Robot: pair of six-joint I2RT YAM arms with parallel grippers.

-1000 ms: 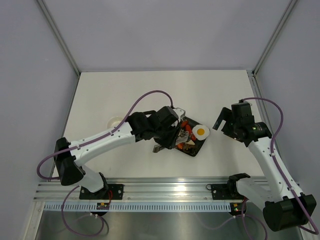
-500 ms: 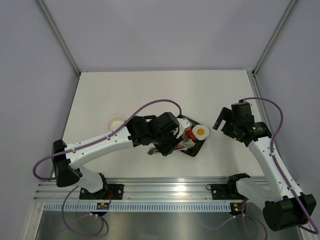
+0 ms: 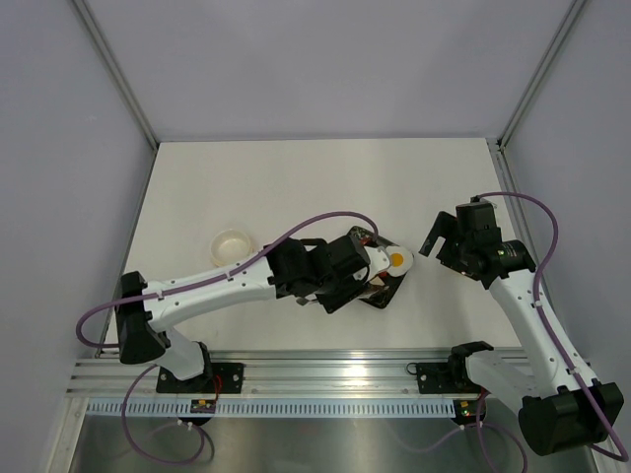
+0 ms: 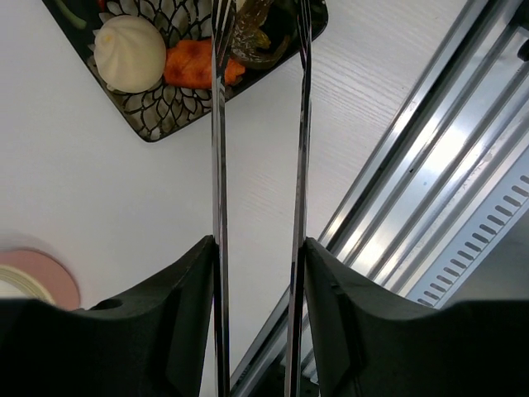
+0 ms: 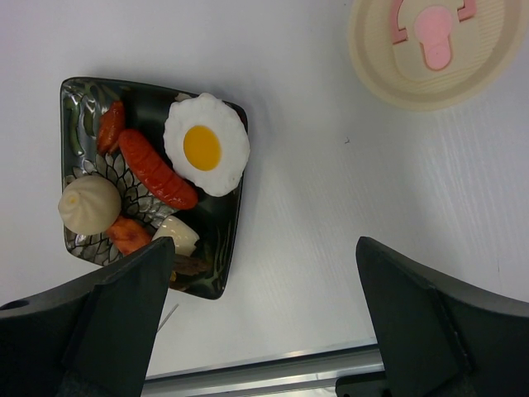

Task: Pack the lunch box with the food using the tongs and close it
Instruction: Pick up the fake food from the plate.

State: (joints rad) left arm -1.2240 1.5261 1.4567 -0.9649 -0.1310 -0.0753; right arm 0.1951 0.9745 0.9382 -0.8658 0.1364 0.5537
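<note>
Left pincer (image 4: 258, 248) grips the tongs (image 4: 217, 149), and a brown bit (image 4: 252, 37) lies between their two arms at the top edge, on the black plate (image 4: 153, 124). Since a second ago, the left arm has turned its wrist but barely moved in the top view. It still leaves the lunch box (image 3: 233, 243) in view at centre left on the table (image 3: 197, 177). It now reaches rightward, wrist over the plate's left side. Right pincer (image 5: 263, 244) stays spread wide and empty, with the lid (image 5: 434, 45) at upper right of its view.
</note>
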